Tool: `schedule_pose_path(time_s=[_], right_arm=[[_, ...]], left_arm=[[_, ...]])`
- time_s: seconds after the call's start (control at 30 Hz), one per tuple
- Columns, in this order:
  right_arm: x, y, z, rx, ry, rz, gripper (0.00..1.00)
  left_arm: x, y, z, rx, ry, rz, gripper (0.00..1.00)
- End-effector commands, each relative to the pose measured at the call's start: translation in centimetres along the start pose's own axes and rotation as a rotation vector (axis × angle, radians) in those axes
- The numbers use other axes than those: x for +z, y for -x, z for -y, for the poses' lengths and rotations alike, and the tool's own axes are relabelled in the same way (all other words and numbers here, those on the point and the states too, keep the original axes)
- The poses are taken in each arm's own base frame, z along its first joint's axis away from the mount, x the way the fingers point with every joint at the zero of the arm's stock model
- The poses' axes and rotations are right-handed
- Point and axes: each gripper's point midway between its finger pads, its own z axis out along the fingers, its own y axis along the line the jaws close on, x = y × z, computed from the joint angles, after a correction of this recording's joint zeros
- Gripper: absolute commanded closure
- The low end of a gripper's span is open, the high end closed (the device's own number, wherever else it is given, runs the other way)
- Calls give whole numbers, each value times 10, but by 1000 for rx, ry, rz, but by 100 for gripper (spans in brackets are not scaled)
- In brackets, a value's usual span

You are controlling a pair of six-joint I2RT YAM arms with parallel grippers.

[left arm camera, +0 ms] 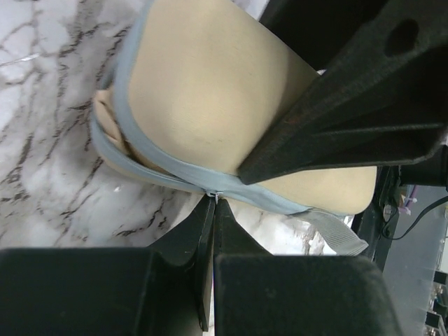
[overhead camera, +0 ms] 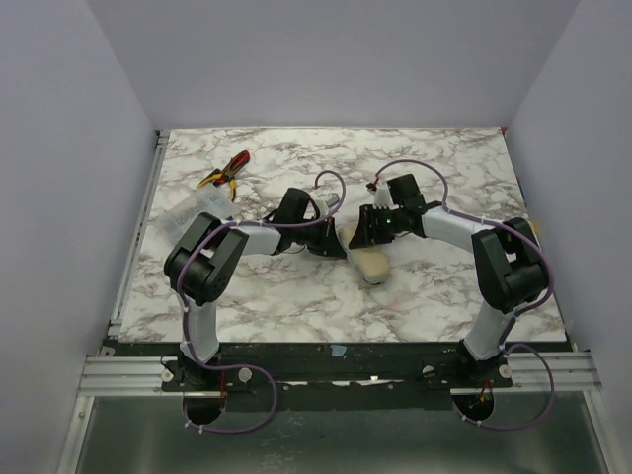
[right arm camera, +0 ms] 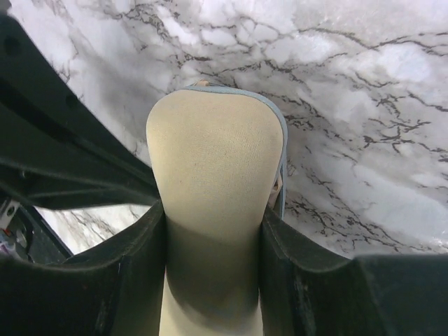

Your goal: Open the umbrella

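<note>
Right gripper (right arm camera: pixel 213 210) clamped on the folded umbrella (right arm camera: pixel 210 147), left gripper (left arm camera: pixel 213 201) clenched at its edge, mid-table.

In the right wrist view the two black fingers (right arm camera: pixel 140 280) press against either side of the beige fabric bundle, whose rounded end sticks out past them toward 12 o'clock. In the left wrist view that gripper's fingers are squeezed tight together, their tips touching the grey edging band (left arm camera: pixel 171 176) along the umbrella's lower side; whether they nip the band I cannot tell. Seen from above, the umbrella lies on the marble table (overhead camera: pixel 296 296) near its centre. The left arm reaches it from 9 o'clock and the right arm from 2 o'clock. Red-and-yellow pliers (overhead camera: pixel 225 173) lie well apart, toward 10 o'clock on the table.
</note>
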Motion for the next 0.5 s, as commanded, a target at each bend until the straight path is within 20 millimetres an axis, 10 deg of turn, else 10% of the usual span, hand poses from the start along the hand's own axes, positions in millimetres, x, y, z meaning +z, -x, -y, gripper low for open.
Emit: schedule_pose_path(time_s=[0.0, 0.47], right_arm=[[16, 23, 37, 27, -129, 98, 88], [12, 47, 38, -56, -99, 128, 86]], left_arm=[[9, -32, 31, 14, -76, -92, 100], [10, -45, 43, 74, -97, -99, 100]])
